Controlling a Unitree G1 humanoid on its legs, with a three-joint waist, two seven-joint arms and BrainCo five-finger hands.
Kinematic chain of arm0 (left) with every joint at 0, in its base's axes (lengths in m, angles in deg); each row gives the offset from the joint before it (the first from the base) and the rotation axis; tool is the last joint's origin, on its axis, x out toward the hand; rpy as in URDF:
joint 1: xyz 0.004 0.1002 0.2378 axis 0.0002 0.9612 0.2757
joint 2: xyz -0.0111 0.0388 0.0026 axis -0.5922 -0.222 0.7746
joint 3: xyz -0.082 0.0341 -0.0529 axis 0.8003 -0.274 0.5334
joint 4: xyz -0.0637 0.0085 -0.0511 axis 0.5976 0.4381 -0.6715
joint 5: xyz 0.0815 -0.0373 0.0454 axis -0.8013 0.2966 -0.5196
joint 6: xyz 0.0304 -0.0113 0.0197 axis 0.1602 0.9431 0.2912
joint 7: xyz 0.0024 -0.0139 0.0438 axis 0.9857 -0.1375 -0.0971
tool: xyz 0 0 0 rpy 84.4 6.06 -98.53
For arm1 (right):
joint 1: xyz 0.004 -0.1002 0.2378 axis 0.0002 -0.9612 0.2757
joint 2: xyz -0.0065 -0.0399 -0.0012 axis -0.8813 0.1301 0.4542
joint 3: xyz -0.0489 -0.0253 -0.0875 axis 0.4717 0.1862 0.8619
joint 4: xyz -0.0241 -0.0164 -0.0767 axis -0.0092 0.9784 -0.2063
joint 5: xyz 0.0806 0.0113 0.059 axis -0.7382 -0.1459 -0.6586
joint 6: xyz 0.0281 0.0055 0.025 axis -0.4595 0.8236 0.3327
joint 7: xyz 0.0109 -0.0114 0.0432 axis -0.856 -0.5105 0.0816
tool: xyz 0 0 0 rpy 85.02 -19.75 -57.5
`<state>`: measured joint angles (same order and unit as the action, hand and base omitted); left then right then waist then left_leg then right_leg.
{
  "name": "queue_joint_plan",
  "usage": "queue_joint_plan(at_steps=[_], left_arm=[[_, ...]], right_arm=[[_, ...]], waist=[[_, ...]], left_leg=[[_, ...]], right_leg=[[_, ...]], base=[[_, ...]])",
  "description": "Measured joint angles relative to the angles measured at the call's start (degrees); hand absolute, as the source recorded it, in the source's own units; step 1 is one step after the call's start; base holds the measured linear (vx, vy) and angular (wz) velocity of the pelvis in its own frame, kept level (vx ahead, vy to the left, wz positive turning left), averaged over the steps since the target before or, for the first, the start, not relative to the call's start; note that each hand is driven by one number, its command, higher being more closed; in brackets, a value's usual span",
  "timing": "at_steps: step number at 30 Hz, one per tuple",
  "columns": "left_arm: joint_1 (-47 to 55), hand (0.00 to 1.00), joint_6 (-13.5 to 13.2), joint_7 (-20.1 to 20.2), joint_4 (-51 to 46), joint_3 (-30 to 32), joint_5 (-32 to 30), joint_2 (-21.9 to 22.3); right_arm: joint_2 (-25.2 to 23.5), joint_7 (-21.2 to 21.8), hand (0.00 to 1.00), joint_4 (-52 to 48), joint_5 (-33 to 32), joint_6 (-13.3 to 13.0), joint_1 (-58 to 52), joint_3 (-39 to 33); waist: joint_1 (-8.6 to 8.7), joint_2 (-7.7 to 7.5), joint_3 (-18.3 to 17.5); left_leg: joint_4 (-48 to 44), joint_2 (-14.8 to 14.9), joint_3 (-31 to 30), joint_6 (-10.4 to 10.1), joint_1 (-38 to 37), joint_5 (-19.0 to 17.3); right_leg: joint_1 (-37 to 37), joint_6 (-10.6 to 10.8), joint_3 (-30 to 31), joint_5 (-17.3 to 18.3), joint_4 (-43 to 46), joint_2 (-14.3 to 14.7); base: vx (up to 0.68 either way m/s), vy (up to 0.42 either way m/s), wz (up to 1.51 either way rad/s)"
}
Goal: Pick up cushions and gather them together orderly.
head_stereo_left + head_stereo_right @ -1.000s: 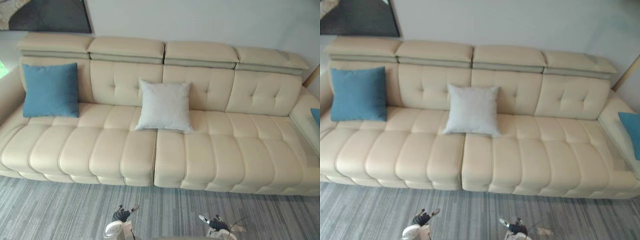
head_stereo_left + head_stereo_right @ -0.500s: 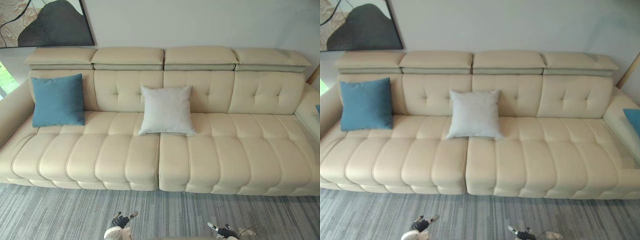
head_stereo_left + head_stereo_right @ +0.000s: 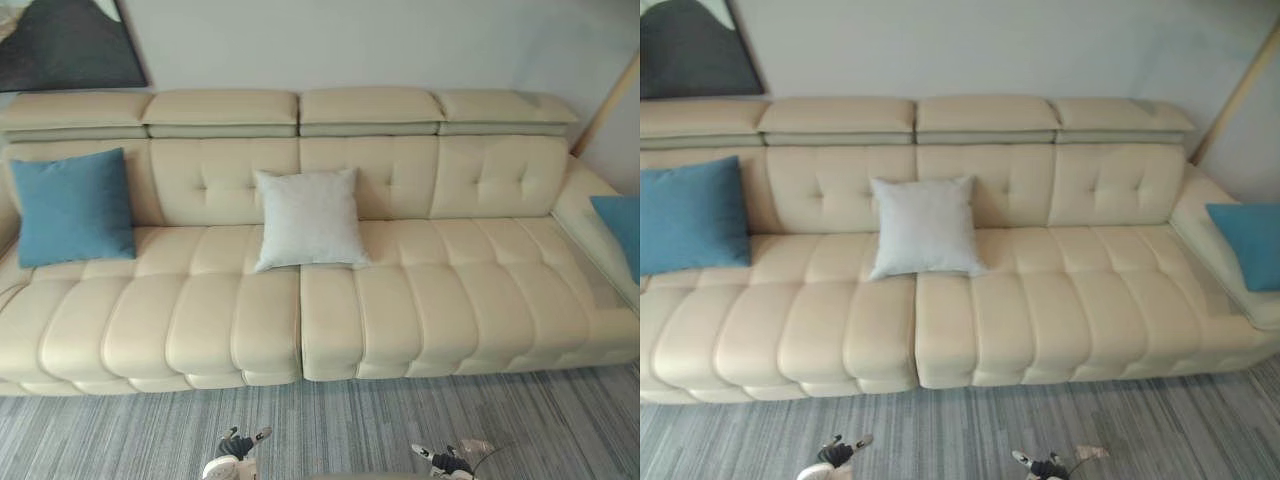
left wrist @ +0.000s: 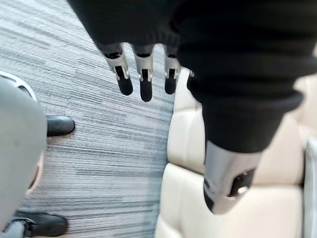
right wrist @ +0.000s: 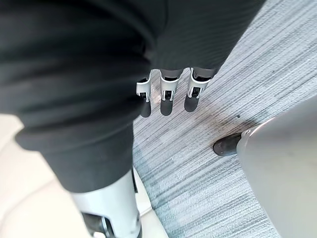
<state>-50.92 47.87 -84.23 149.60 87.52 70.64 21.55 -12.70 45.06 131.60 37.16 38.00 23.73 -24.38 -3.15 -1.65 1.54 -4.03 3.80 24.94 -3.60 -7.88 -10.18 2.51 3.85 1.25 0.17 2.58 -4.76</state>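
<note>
only the camera turned right; the cushions stayed. blue square fabric cushion [image 3: 72, 207] at frame left, pale grey square cushion [image 3: 308, 218] at centre, second blue cushion [image 3: 620, 228] at right edge, all on cream leather sofa [image 3: 450, 310]. probably light and soft: pinch an edge. left hand [image 4: 144, 82] and right hand [image 5: 167, 96] hang with fingers released, empty.

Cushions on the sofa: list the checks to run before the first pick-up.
1. Left hand empty, fingers straight: ok.
2. Right hand empty, fingers straight: ok.
3. Grey cushion free, leaning against the sofa: ok.
4. Blue cushion at the left end free: ok.
5. Blue cushion at the right end wholly in view: not ok, partly cut off.
6. Cushions gathered: not ok, all apart.
</note>
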Motion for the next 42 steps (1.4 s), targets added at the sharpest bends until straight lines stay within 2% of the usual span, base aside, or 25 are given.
queue_joint_plan(at_steps=[2, 4, 5, 6, 7, 9, 12, 14, 15, 16, 18, 20, 24, 26, 28, 29, 30, 31, 32, 34, 36, 39, 40, 41, 42], left_arm=[[-0.5, 0.0, 0.0, 0.3, 0.0, -1.3, -1.1, -0.2], [-1.4, 0.0, 0.0, 0.4, -0.5, -2.3, -1.2, -0.1], [-1.9, 0.0, 0.0, 0.3, -1.7, -3.2, -1.3, 0.2], [-2.2, 0.0, 0.0, 0.4, -2.2, -4.0, -1.4, 0.2], [-2.6, 0.0, 0.0, 0.4, -2.2, -4.7, -1.5, 0.2], [-2.7, 0.0, 0.1, 0.4, -2.1, -6.4, -1.6, 0.1], [-4.3, 0.0, -0.1, 0.7, -2.2, -7.6, -1.7, 2.0], [-4.4, 0.0, -0.1, 1.0, -2.4, -7.9, -1.9, 2.5], [-3.7, 0.0, -0.1, 1.1, -2.4, -7.7, -2.1, 2.6], [-3.4, 0.0, -0.1, 1.4, -2.5, -7.9, -2.1, 2.9], [-3.1, 0.0, -0.2, 1.8, -4.6, -7.9, -2.0, 3.0], [-2.7, 0.0, -0.4, 1.7, -6.3, -7.9, -1.9, 3.0], [-3.1, 0.0, -1.2, 1.2, -7.9, -7.6, -1.0, 3.2], [-2.8, 0.0, -1.2, 0.6, -7.8, -6.1, -1.0, 3.4], [-2.1, 0.0, -1.0, 0.3, -7.8, -5.5, -0.8, 3.0], [-2.1, 0.0, -0.9, 0.3, -7.6, -5.7, -0.8, 2.2], [-2.1, 0.0, -0.8, 0.3, -7.5, -5.7, -0.8, 1.9], [-2.1, 0.0, -0.5, 0.0, -7.4, -6.5, -0.8, 1.5], [-2.1, 0.0, -0.2, -0.1, -7.4, -7.3, -0.5, 1.4], [-1.8, 0.0, 0.1, -0.5, -7.4, -8.9, 0.7, 1.2], [-2.0, 0.0, 0.2, -1.0, -7.2, -9.0, 1.2, 1.2], [-2.3, 0.0, 0.2, -1.2, -6.6, -9.0, 1.2, 1.2], [-2.7, 0.0, 0.2, -1.2, -5.7, -9.6, 1.2, 1.0], [-2.7, 0.0, 0.2, -1.1, -4.6, -10.7, 1.2, 0.1], [-2.9, 0.0, 0.3, -1.1, -3.0, -10.1, 1.2, 0.8]], right_arm=[[0.0, 0.0, 0.0, -1.8, -0.1, 0.0, -0.5, 0.4], [-0.1, 0.0, 0.0, -1.7, -0.1, 0.0, -0.3, 0.3], [-0.1, -0.1, 0.0, -1.7, -0.1, 0.0, 0.1, 0.3], [0.0, -0.1, 0.0, -1.8, -0.1, 0.0, 0.3, 0.3], [-0.1, -0.2, 0.0, -1.6, 0.0, 0.0, 0.4, 0.3], [-0.1, -0.5, 0.0, -1.6, 0.0, -0.1, 0.3, 0.3], [0.2, -0.8, 0.0, -3.9, -0.1, -0.1, -0.3, -0.6], [0.5, -0.6, 0.0, -3.9, -0.1, -0.2, -0.2, -0.7], [0.4, -0.5, 0.0, -3.9, -0.1, -0.2, 0.1, -0.3], [0.7, -0.5, 0.0, -3.9, -0.1, -0.1, 0.4, 0.2], [1.2, -0.5, 0.0, -3.7, -0.2, -0.1, 1.5, 0.8], [1.1, -0.6, 0.0, -3.8, -1.6, -0.1, 1.7, 1.6], [1.1, -1.0, 0.0, -3.9, -2.0, -0.3, 2.2, 2.1], [1.0, -1.1, 0.0, -4.0, -2.0, -0.3, 2.0, 2.1], [-0.1, -1.2, 0.0, -4.0, -1.8, -0.2, 0.8, 2.3], [-0.4, -1.2, 0.0, -4.1, -1.7, -0.2, -0.3, 3.1], [-0.6, -1.1, 0.0, -4.0, -1.6, -0.2, -0.5, 3.2], [-0.8, -1.1, 0.0, -4.1, -1.6, -0.1, -0.5, 3.2], [-0.6, -1.1, 0.0, -4.1, -1.4, -0.1, -0.5, 3.2], [0.1, -1.0, 0.0, -4.1, -1.0, -0.1, -0.4, 3.1], [0.4, -1.0, 0.0, -4.1, 0.1, -0.2, 0.2, 2.8], [0.7, -1.0, 0.0, -4.1, 0.1, -0.3, 1.8, 1.8], [1.0, -1.1, 0.0, -4.0, 0.1, -0.3, 2.3, 1.3], [0.9, -1.2, 0.0, -3.6, 0.1, -0.2, 1.7, 0.8], [1.3, -1.1, 0.0, -3.3, 0.0, -0.3, 2.1, -0.8]], waist=[[0.3, 0.23, 0.8], [0.56, 0.78, 0.8], [0.88, 1.05, 1.0], [0.95, 1.14, 1.5], [0.97, 0.77, 2.0], [0.92, -0.15, 2.2], [1.77, 1.97, 3.6], [2.09, 2.62, 4.1], [1.59, 3.27, 4.9], [1.03, 3.21, 5.6], [0.34, 3.74, 6.4], [-0.74, 3.4, 6.9], [-1.9, 3.48, 7.2], [-2.9, 3.84, 6.3], [-3.24, 1.6, 4.3], [-3.2, -0.43, 3.6], [-3.21, -0.94, 3.5], [-3.02, -2.09, 3.7], [-2.83, -1.45, 4.1], [-2.11, -0.56, 3.9], [-1.68, 0.37, 4.0], [-0.05, 1.82, 4.6], [0.34, 2.23, 4.9], [0.34, 0.42, 4.5], [0.33, 2.12, 5.0]], left_leg=[[-2.7, 1.1, 3.5, -0.4, 0.6, -1.9], [-4.9, 3.0, 7.1, -0.3, 2.6, -2.8], [-5.3, 4.2, 9.6, -0.3, 3.5, -2.8], [-5.4, 4.8, 10.7, -0.3, 3.3, -2.8], [-6.7, 5.6, 13.2, -0.3, 2.7, -2.8], [-9.5, 6.5, 16.2, -0.5, 0.8, -2.9], [-12.9, 7.8, 18.9, -0.6, -1.4, -2.9], [-26.4, 12.5, 17.6, -0.3, 1.1, -2.6], [-36.6, 16.1, 13.4, 3.4, 3.9, -0.5], [-42.3, 16.7, 8.0, 4.4, 6.6, -2.2], [-45.4, 14.0, -2.3, 1.7, 14.5, -7.2], [-39.0, 10.9, -6.9, 1.5, 19.6, -7.6], [-20.5, 6.2, -17.0, -1.1, 25.2, -4.0], [-19.2, 6.0, -18.3, -0.6, 24.6, -0.6], [-20.0, 3.9, -18.2, 0.2, 23.3, -0.5], [-19.4, 2.3, -15.6, 0.6, 21.8, -2.4], [-19.1, 1.7, -14.1, 0.9, 20.7, -3.0], [-18.7, 0.1, -12.0, 2.1, 16.6, -4.6], [-18.5, -0.2, -11.5, 2.4, 14.6, -5.4], [-16.0, -0.4, -11.0, 2.7, 9.1, -6.7], [-10.9, 0.2, -11.1, 2.1, 4.1, -6.3], [-6.8, 2.2, -11.5, 1.7, 0.2, -6.1], [-5.8, 2.8, -11.7, 1.6, -1.1, -6.0], [-5.9, 1.4, -12.5, 1.3, -2.4, -5.9], [-6.2, 2.4, -14.1, 0.6, -4.0, -5.7]], right_leg=[[1.5, -0.2, 1.9, -0.7, 0.1, 0.9], [4.4, -1.7, -1.6, -1.3, 0.7, 1.1], [7.1, -5.0, -12.6, 1.1, 5.0, -1.0], [8.2, -5.3, -18.9, 1.8, 7.4, -2.5], [8.6, -5.9, -29.6, 2.2, 11.5, -5.4], [7.4, -7.7, -39.8, 3.4, 14.5, -7.1], [7.3, -7.3, -35.4, 6.6, 15.7, -5.1], [6.9, -7.9, -31.6, 8.0, 16.1, -2.9], [5.5, -8.4, -28.6, 9.2, 15.9, -1.0], [5.0, -9.3, -26.2, 10.3, 16.2, -0.2], [4.4, -9.1, -21.6, 11.2, 15.9, 1.7], [3.9, -9.1, -17.4, 11.5, 15.5, 2.8], [3.5, -8.5, -9.1, 12.3, 15.1, 5.1], [3.4, -7.6, -4.7, 12.8, 15.1, 6.3], [3.8, -4.9, -0.1, 14.5, 16.7, 5.4], [5.7, -1.9, 1.1, 16.3, 22.7, 3.4], [7.6, -0.3, 1.2, 17.2, 27.1, 2.4], [12.1, 4.1, 0.1, 15.6, 41.0, -0.6], [13.8, 5.2, -0.8, 13.9, 45.6, -1.6], [15.9, 3.2, -4.6, 14.0, 52.0, -3.7], [16.8, 0.7, -11.1, 16.1, 47.1, -5.2], [18.7, -0.8, -16.7, 15.8, 37.3, -5.0], [20.6, -1.2, -17.3, 13.0, 31.5, -4.5], [19.9, -3.9, -16.6, 4.8, 23.2, -4.8], [19.6, -6.4, -17.0, 5.1, 25.9, -4.4]], base=[[-0.04, -0.014, -1.01], [-0.03, -0.05, -0.89], [0.0, -0.051, -0.74], [0.06, -0.046, -1.0], [0.09, -0.022, -1.05], [0.14, -0.127, -1.31], [0.15, -0.178, -0.92], [0.15, -0.186, -0.98], [0.12, -0.155, -1.22], [0.08, -0.075, -1.28], [0.1, -0.018, -1.2], [0.16, -0.001, -1.29], [0.21, 0.124, -1.32], [0.35, 0.276, -1.61], [0.43, 0.299, -1.19], [0.29, 0.179, -0.7], [0.44, 0.233, -0.71], [0.38, 0.175, -0.45], [0.39, 0.159, -0.38], [0.37, 0.084, -0.02], [0.54, 0.011, 0.05], [0.45, -0.12, 0.06], [0.49, -0.215, 0.07], [0.59, -0.274, -0.07], [0.42, -0.191, -0.18]])
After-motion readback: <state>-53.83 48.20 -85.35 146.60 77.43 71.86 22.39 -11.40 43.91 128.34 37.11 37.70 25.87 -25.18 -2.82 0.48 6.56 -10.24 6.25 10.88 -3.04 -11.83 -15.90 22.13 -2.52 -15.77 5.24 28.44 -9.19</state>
